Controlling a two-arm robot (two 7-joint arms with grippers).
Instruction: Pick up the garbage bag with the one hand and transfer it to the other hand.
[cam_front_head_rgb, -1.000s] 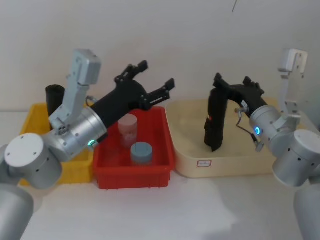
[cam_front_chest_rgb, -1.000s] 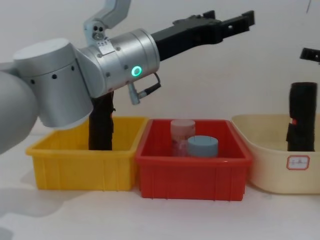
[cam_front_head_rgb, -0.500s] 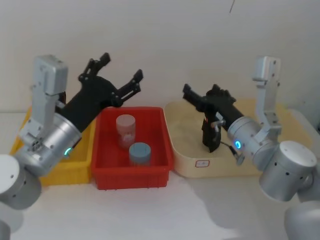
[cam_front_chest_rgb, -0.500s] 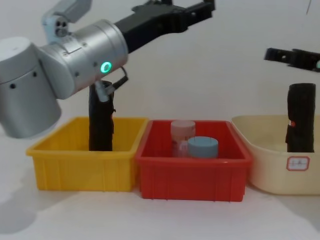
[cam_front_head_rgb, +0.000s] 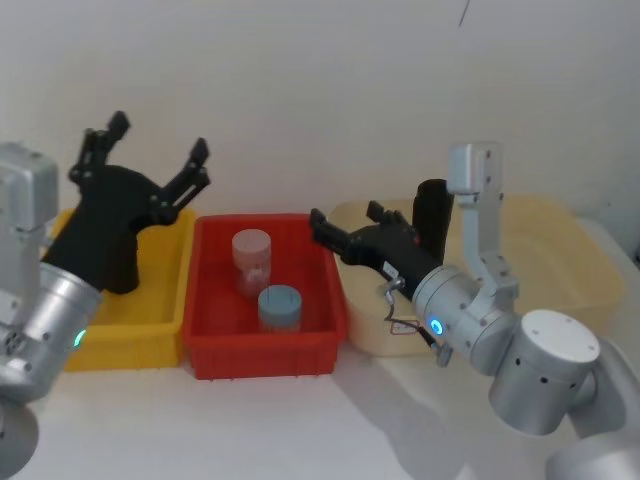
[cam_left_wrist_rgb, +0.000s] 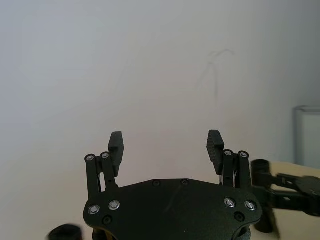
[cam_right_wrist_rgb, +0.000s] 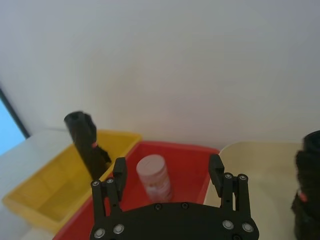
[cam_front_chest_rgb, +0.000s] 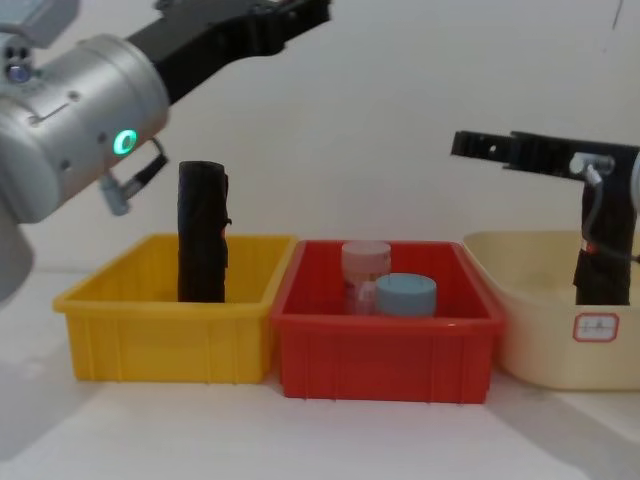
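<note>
1. A red rectangular plastic bin (cam_front_chest_rgb: 385, 355) sits at 12 o'clock on the white worktop (cam_front_chest_rgb: 300, 440), with bare surface before it.
2. The right end effector (cam_right_wrist_rgb: 168, 167), spread wide and empty, hovers above where that bin meets a cream oval tub (cam_front_chest_rgb: 540, 340).
3. The garbage bag (cam_front_head_rgb: 432, 212), a tall black crinkled-film roll, stands upright in the tub, 1 o'clock.
4. The left end effector (cam_front_head_rgb: 155, 148), wide open and empty, hangs above a yellow bin (cam_front_chest_rgb: 165, 340), 10 o'clock.
</note>
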